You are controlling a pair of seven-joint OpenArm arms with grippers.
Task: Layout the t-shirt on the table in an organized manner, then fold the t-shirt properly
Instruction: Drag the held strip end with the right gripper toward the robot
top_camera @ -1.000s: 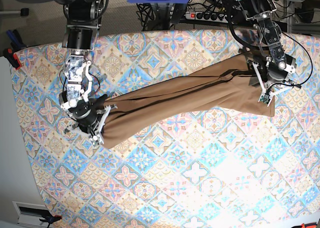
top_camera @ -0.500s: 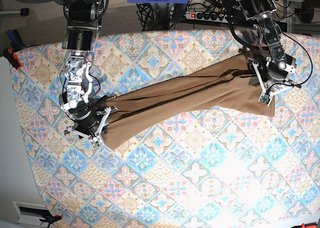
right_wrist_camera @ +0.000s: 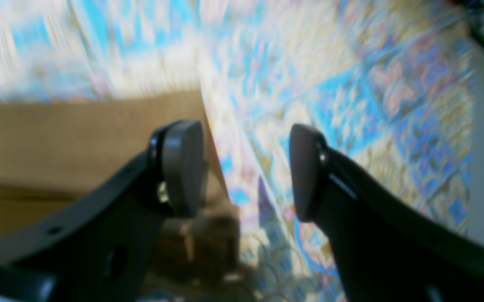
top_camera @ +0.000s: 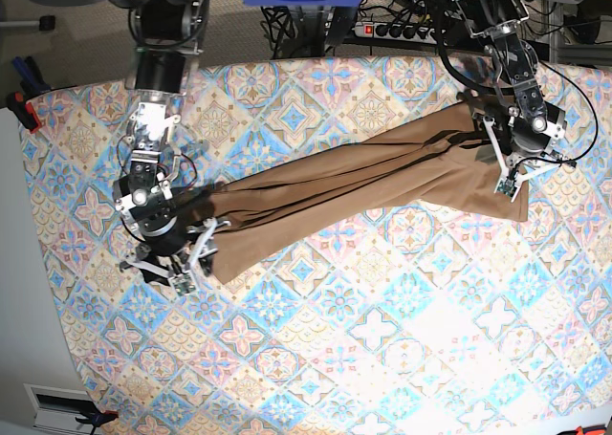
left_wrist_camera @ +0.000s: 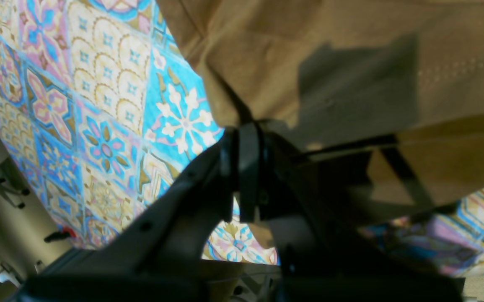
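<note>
T-shirt: the tan-brown t-shirt (top_camera: 373, 182) lies stretched into a long, creased band across the table (top_camera: 382, 358), slanting from the far right-hand part of the cloth down toward the near left-hand part. It is bunched in lengthwise folds rather than spread flat.

Table: a pastel tile-pattern cloth of blue, pink and cream covers it; the shirt takes up the far half.

Left gripper: the left gripper (top_camera: 512, 172) sits at the wider end of the t-shirt, on the base view's right. Its jaws are clenched on the fabric; in the left wrist view the black fingers (left_wrist_camera: 242, 167) press together with the brown cloth (left_wrist_camera: 350, 63) pinched where they meet.

Right gripper: the right gripper (top_camera: 186, 263) is at the narrow end of the t-shirt, just beside its edge. Its jaws stand apart with nothing between them; in the right wrist view the two pads (right_wrist_camera: 183, 167) show a clear gap, with the shirt's edge (right_wrist_camera: 78, 138) lying on the table just beyond one pad. That view is blurred.

Beyond the table: a power strip (top_camera: 397, 30) and cables lie past the far edge.
</note>
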